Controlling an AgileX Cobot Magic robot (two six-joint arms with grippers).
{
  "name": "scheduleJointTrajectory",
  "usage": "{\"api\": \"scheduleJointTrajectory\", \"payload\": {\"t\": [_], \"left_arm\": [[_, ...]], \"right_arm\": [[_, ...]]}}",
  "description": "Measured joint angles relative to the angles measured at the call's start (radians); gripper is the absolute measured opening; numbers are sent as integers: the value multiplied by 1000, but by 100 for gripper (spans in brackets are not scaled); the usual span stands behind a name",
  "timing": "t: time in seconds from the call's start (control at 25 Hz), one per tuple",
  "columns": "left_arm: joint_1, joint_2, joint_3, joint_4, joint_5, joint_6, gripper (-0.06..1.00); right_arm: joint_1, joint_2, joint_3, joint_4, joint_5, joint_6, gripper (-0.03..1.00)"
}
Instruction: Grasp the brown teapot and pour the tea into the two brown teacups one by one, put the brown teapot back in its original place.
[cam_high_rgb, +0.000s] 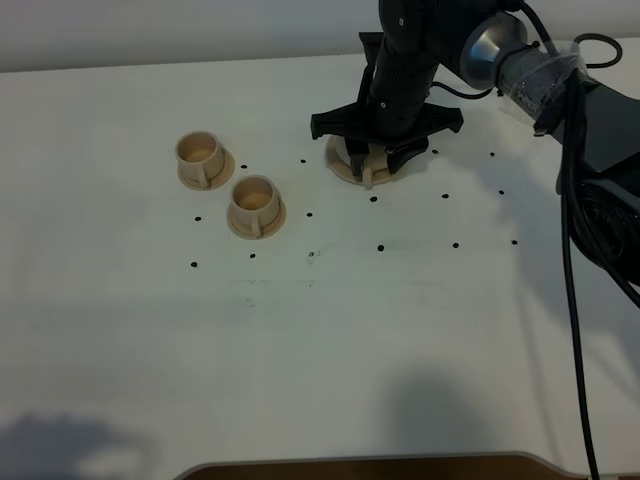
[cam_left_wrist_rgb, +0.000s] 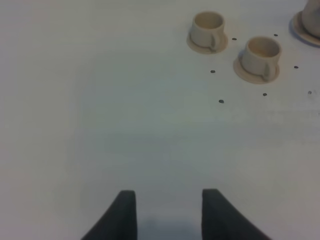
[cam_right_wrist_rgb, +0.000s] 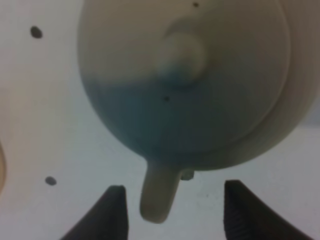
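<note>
Right wrist view: the pale tan, round-bellied ceramic teapot (cam_right_wrist_rgb: 185, 75) with a knobbed lid sits just beneath the right gripper (cam_right_wrist_rgb: 175, 194). The gripper's black fingers stand wide apart on either side of the pot's loop handle (cam_right_wrist_rgb: 159, 197) without touching it. The pot stands near the white table's (cam_high_rgb: 350, 350) far edge. Left of it are the farther small tan cylindrical teacup (cam_high_rgb: 200, 158) and the nearer teacup (cam_high_rgb: 256, 205). The left gripper (cam_left_wrist_rgb: 169, 202) is spread and empty.

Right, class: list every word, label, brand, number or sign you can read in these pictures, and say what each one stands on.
None can be read.
The brown teapot, the two brown teacups and the table carry no writing.
The table bears only plain black dots.
The right arm shows no legible label.
</note>
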Motion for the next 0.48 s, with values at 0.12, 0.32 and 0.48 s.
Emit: {"api": "scheduleJointTrajectory", "payload": {"t": [0.12, 0.32, 0.48], "left_arm": [[0, 0, 0, 0, 0, 0, 34], [0, 0, 0, 0, 0, 0, 34], [0, 0, 0, 0, 0, 0, 34]], "right_arm": [[0, 0, 0, 3, 0, 18, 43], [0, 0, 0, 3, -8, 54, 43], [0, 0, 0, 21, -37, 70, 43]]}}
